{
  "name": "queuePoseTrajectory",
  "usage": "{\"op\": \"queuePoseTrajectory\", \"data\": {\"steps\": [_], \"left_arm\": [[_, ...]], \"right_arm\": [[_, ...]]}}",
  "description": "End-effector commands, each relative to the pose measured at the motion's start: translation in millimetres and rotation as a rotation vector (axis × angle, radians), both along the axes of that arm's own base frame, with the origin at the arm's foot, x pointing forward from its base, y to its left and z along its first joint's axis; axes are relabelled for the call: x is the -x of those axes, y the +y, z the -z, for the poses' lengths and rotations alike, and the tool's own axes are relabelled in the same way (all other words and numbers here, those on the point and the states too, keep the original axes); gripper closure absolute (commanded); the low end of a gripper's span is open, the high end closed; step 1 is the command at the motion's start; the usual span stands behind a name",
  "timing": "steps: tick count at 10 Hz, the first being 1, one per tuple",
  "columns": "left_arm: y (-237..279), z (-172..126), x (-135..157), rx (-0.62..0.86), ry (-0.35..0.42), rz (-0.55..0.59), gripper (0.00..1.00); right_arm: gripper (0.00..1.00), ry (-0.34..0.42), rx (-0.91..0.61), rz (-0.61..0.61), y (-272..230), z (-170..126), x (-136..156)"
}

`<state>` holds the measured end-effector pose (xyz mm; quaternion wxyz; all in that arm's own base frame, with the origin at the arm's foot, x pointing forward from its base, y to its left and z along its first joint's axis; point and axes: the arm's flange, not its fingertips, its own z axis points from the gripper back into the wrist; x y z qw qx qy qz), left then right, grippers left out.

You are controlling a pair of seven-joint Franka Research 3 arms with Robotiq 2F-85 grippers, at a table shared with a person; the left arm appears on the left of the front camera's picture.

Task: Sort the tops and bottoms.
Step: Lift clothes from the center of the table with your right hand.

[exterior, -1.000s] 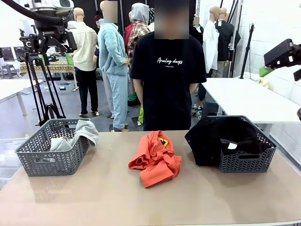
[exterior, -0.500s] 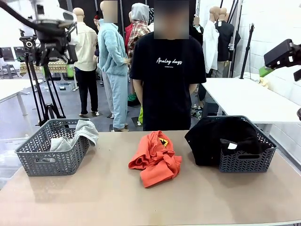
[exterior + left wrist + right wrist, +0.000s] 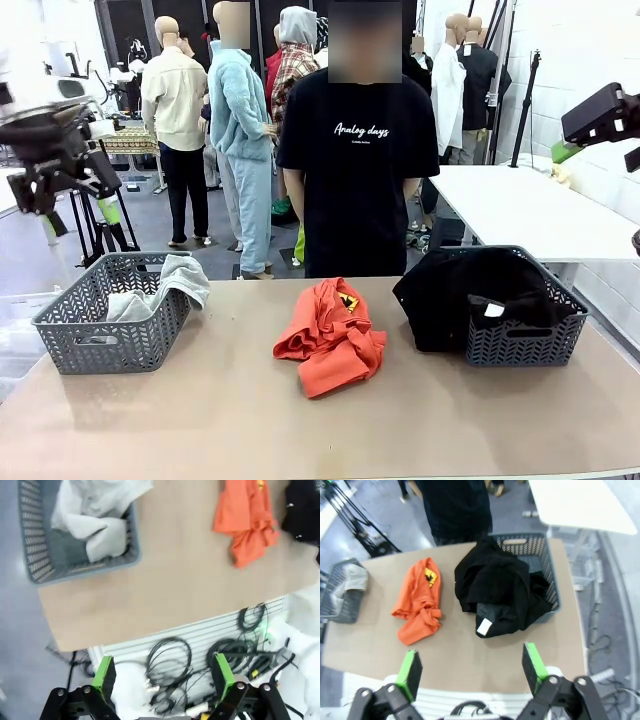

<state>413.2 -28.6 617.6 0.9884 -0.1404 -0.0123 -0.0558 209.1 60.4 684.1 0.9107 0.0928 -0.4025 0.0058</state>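
Note:
The orange-red top (image 3: 330, 335) lies crumpled at the table's middle, also in the right wrist view (image 3: 417, 600). A light grey top (image 3: 165, 285) hangs over the rim of the left grey basket (image 3: 100, 345). The black bottoms (image 3: 480, 285) fill the right grey basket (image 3: 520, 345) and spill over its left wall. My left gripper (image 3: 162, 677) is open and holds nothing; it hangs off the table's left front corner, above the floor and cables. My right gripper (image 3: 471, 670) is open and high above the table's near edge, in front of the bottoms (image 3: 500, 592).
A person in a black T-shirt (image 3: 355, 150) stands at the far edge behind the orange top. Bare tabletop (image 3: 230, 420) lies between and in front of the baskets. A white table (image 3: 520, 205) stands at the back right, a tripod (image 3: 95, 225) at the back left.
My left arm has swung down and to the left from the upper left corner and is blurred with motion. The right arm and the garments have not moved.

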Motion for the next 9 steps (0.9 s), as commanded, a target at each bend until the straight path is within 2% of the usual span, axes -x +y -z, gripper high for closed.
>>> {"op": "queuePoseTrajectory", "data": {"steps": [1, 4, 5, 6, 8, 9], "left_arm": [[1, 19, 43, 0.122, -0.167, 0.033, 0.0], [-15, -9, 47, 0.068, -0.222, 0.209, 0.0], [-19, -19, 48, 0.004, -0.27, 0.265, 0.0], [-23, -16, 47, -0.056, -0.275, 0.335, 0.0], [-23, -4, 48, -0.007, -0.183, 0.354, 0.0], [-26, 3, 45, 0.01, -0.103, 0.36, 0.0]], "right_arm": [[0.0, 0.009, 0.004, -0.009, -1, 1, 0], [0.0, 0.009, 0.004, -0.009, -1, 1, 0], [0.0, 0.009, 0.004, -0.009, -1, 1, 0], [0.0, 0.009, 0.004, -0.009, -1, 1, 0], [0.0, 0.009, 0.004, -0.009, -1, 1, 0], [0.0, 0.009, 0.004, -0.009, -1, 1, 0]]}}
